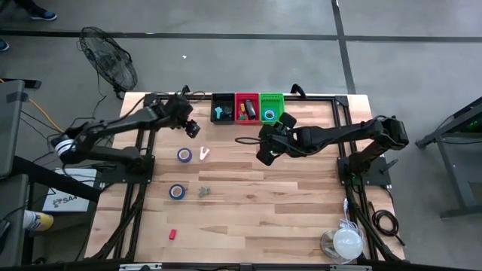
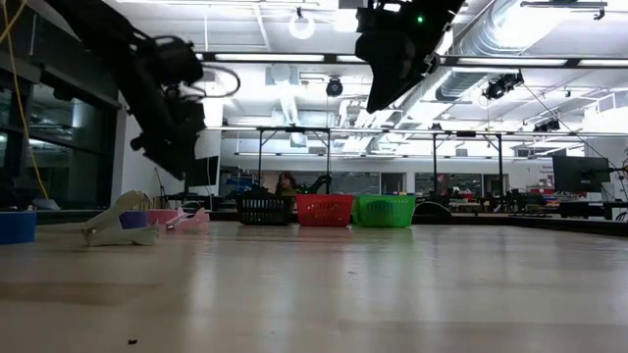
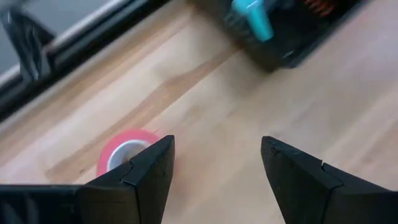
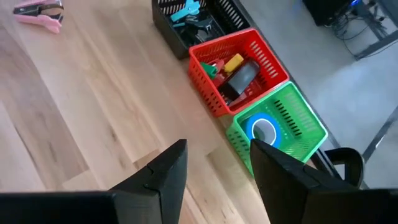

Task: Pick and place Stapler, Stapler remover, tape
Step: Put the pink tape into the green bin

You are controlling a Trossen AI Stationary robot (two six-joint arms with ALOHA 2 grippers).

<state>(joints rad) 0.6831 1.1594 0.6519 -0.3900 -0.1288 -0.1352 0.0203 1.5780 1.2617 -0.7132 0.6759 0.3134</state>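
Three baskets stand at the table's far edge: black [image 1: 222, 108], red [image 1: 246, 107] and green [image 1: 271, 107]. The green one [image 4: 292, 121] holds a blue tape roll [image 4: 263, 130], the red one [image 4: 233, 68] holds staplers, and the black one [image 4: 186, 18] holds a teal staple remover. My left gripper [image 3: 214, 168] hovers open beside a pink tape roll [image 3: 124, 149] lying flat. My right gripper [image 4: 217, 168] is open and empty above bare wood near the baskets. Two blue tape rolls [image 1: 184, 154] [image 1: 177, 191], a white staple remover [image 1: 204, 153] and a grey one [image 1: 203, 192] lie on the table.
A pink staple remover [image 4: 40, 12] lies near the black basket. A small red item [image 1: 172, 234] sits near the left near corner, and a clear bag with a white object [image 1: 346, 242] near the right near corner. A floor fan [image 1: 109, 64] stands beyond the far left corner.
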